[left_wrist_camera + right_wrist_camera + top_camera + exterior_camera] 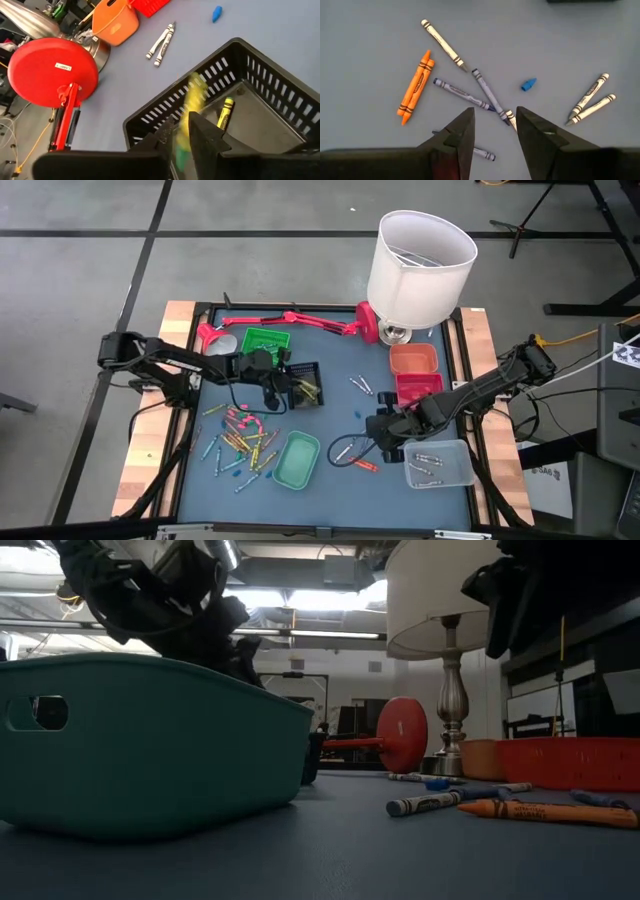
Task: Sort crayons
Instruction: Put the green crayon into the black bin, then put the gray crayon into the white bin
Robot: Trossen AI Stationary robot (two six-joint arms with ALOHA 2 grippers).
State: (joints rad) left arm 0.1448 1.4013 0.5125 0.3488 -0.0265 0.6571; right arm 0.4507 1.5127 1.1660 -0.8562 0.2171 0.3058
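right now the left gripper [182, 137] hangs just above the black slotted basket [260, 75], and a yellow crayon [192, 97] shows blurred between its fingertips, its long axis running straight out from the fingers toward the basket's inside. the fingers stand narrow with a small gap, and i cannot tell for sure whether they grip the crayon or have let it go; it looks like it is dropping. another yellow crayon [225, 112] lies on the basket floor directly below, so the drop point looks right. the right gripper [495, 125] hovers over a loose scatter on the blue mat, fingers partly open and holding nothing. the greyish crayons [485, 92] lie just ahead of its fingertips, their long axes slanting across the gap rather than along it, so a grab would likely need a wrist turn. two orange crayons [415, 87] lie side by side off to one side, and a small blue stub [529, 84] sits near. from above, the big crayon pile [240, 440] lies nearer the left arm, beside the green tray [297, 460].
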